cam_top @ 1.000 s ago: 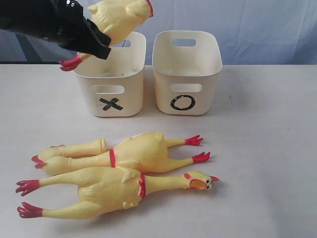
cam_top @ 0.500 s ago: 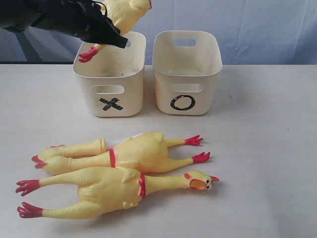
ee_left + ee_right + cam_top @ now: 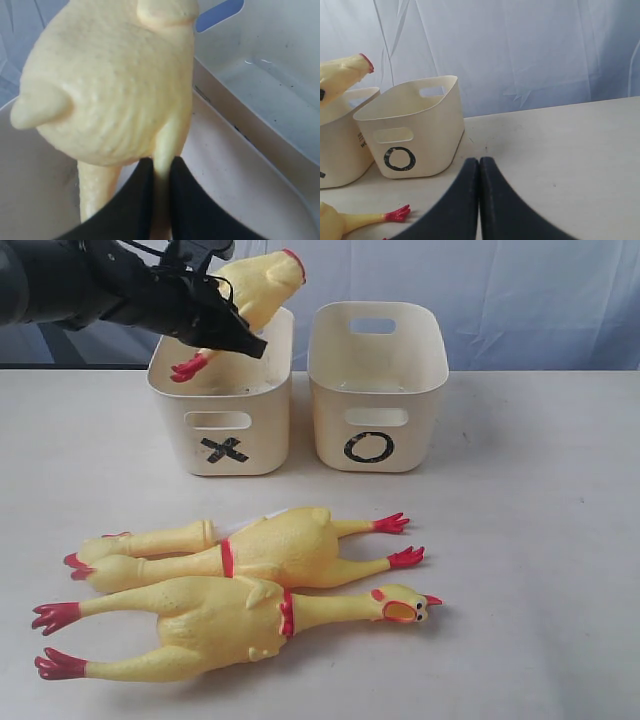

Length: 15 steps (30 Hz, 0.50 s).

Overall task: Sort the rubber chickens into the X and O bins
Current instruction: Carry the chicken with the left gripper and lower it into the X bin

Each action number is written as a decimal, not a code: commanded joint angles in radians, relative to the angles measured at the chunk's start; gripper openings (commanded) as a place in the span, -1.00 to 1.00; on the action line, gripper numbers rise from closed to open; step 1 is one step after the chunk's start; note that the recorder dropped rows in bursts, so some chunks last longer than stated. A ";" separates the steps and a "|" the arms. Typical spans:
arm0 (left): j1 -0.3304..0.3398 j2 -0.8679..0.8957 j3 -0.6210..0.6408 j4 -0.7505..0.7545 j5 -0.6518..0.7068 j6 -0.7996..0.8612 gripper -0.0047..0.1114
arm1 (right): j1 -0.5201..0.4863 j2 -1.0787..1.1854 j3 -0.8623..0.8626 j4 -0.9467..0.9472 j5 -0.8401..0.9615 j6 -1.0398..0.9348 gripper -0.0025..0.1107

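Overhead, the left gripper [image 3: 245, 337] pinches 1 leg of the held chicken [image 3: 262, 282] above the X bin [image 3: 262, 420], its black fingers [image 3: 140, 200] closed on the thin yellow limb just below the body in the left wrist view. That chicken hangs tilted, its red neck band up toward the blue backdrop [image 3: 520, 300] and 1 red foot [image 3: 188, 368] dangling over the bin's open top, level with the rim. The X bin and the O bin [image 3: 400, 390] stand just beside each other at the back of the pale table [image 3: 530, 540], X on the left of the exterior view and O on the right, markings facing the camera. Nearer the camera, 2 more chickens lie touching, side by side and head to tail. The front chicken [image 3: 220, 625] points its gaping orange beak [image 3: 405, 612] to the right and its red feet to the left; the back chicken [image 3: 285, 545] stretches its red feet to the right, and its head, apparently at the left end, is hard to make out. Off to the side, the right gripper [image 3: 479, 165] is held high over bare table with its jaws pressed together on nothing, the O bin [image 3: 427, 135] ahead of it in the right wrist view.
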 commanded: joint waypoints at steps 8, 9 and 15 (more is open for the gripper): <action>0.047 0.030 -0.010 0.050 -0.003 -0.099 -0.92 | 0.004 -0.006 0.008 -0.001 -0.014 -0.002 -0.96; 0.047 0.034 -0.010 0.061 0.004 -0.099 -0.92 | 0.004 -0.006 0.008 -0.001 -0.014 -0.002 -0.96; 0.047 0.074 -0.010 0.096 0.050 -0.107 -0.92 | 0.004 -0.006 0.008 -0.001 -0.014 -0.002 -0.96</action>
